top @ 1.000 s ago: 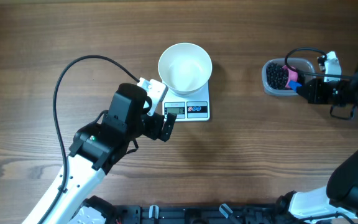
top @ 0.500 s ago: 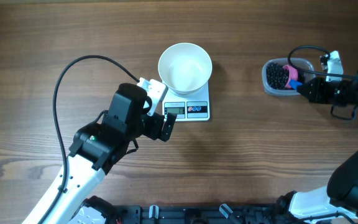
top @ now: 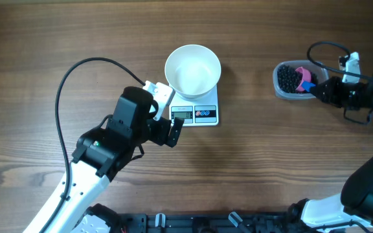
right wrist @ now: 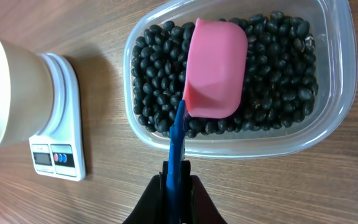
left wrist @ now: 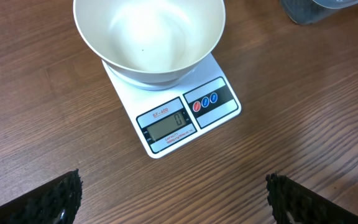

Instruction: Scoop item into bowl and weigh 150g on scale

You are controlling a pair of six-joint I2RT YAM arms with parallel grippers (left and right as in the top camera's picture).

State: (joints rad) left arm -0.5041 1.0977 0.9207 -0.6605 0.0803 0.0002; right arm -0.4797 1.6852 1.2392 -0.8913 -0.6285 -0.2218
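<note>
Brown wood-grain desk [top: 57, 39]. Scale [top: 196, 114] at centre, display reading zero, carries the white bowl [top: 193, 70]. Clear tub [top: 280, 87] at right holds the black beans [right wrist: 154, 81], with the pink scoop [right wrist: 215, 68] lying on them. Right gripper [right wrist: 177, 180]: jaws pinching the scoop's blue handle [right wrist: 178, 137]. Left gripper [left wrist: 174, 199]: jaws spread wide, just near of the scale.

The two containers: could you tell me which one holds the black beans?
The clear plastic tub holds the black beans and the pink scoop; the white bowl on the scale is empty.
</note>
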